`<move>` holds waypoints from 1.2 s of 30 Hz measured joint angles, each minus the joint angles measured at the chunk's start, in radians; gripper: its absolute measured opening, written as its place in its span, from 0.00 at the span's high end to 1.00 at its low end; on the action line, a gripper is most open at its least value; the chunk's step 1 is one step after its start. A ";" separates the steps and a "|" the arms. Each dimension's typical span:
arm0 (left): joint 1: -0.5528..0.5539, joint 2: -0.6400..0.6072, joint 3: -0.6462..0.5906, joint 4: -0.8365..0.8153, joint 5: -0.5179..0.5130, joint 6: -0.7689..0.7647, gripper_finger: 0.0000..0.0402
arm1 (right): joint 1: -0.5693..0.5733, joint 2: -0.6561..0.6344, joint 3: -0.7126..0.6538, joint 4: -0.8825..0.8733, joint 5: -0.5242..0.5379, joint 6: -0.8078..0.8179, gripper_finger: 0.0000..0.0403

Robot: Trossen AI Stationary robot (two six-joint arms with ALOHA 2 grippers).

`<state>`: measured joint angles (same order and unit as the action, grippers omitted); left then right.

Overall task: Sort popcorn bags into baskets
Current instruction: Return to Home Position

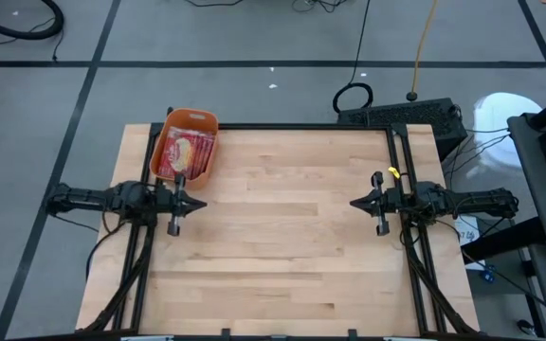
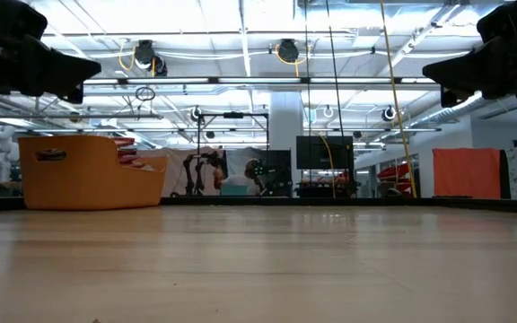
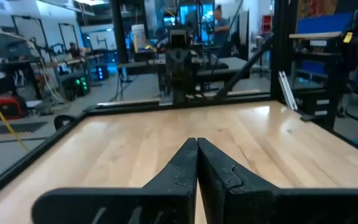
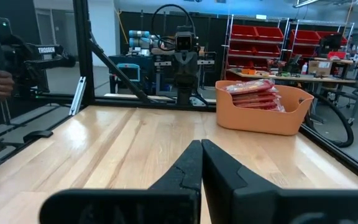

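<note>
Your left gripper [image 1: 200,203] hangs at its own side, arm stretched out level, fingers pressed together into a single point aimed straight across. Your right gripper [image 1: 354,203] mirrors it from the opposite side, fingers likewise pressed together, the two grippers well apart.

The tabletop [image 1: 282,218] is light wood, butcher-block strips, sanded smooth with a low satin sheen. In the low view the ceiling lights smear faintly across it. The orange basket [image 4: 260,118] is smooth moulded plastic, kinda semi-matt. The popcorn bags [image 4: 253,93] inside are glossy film, shiny red. The left gripper [image 3: 197,144] and right gripper [image 4: 201,144] both look like matt black plastic, slightly grainy. The frame rails [image 1: 301,126] round the table are black metal with a dull finish. The floor [image 1: 254,38] is matt grey.
</note>
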<state>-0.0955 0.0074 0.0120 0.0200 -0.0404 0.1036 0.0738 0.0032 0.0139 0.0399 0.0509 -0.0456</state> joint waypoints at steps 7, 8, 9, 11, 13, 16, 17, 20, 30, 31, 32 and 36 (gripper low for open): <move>0.003 0.000 0.000 -0.007 0.015 0.000 0.98 | 0.000 0.000 0.000 0.000 0.000 0.000 1.00; 0.003 0.000 0.000 -0.008 0.015 0.000 0.98 | 0.000 0.000 0.000 0.000 0.000 0.000 1.00; 0.003 0.000 0.000 -0.008 0.015 0.002 0.98 | 0.000 0.000 0.000 0.000 0.000 0.000 1.00; 0.004 0.000 0.000 -0.008 0.015 0.003 0.98 | 0.000 0.000 0.000 0.001 0.000 0.000 1.00; 0.003 0.000 0.000 -0.008 0.015 -0.002 0.98 | 0.000 0.000 0.000 0.000 0.000 0.000 1.00; 0.003 0.000 -0.001 0.004 0.019 -0.028 0.98 | 0.000 0.000 0.000 0.000 0.000 0.000 1.00; 0.003 0.000 -0.002 0.017 0.019 -0.064 0.98 | 0.000 0.000 0.000 0.001 0.000 0.000 1.00; 0.003 0.000 -0.002 0.051 0.017 -0.114 0.98 | 0.000 0.000 0.000 0.001 0.000 0.000 1.00; 0.003 0.000 -0.002 0.018 0.014 -0.113 0.98 | 0.000 0.000 0.000 0.001 0.000 0.000 1.00; 0.003 0.000 -0.002 0.002 0.015 -0.106 0.98 | 0.000 0.000 0.000 0.001 0.000 0.000 1.00; 0.003 0.003 0.000 -0.007 0.016 -0.102 0.98 | 0.000 0.000 0.000 0.001 0.000 0.000 1.00; 0.003 0.031 0.001 -0.010 0.019 -0.103 0.98 | 0.000 0.000 0.000 0.001 0.000 0.000 1.00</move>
<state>-0.0921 0.0379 0.0128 0.0100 -0.0216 0.0011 0.0738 0.0032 0.0139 0.0406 0.0509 -0.0452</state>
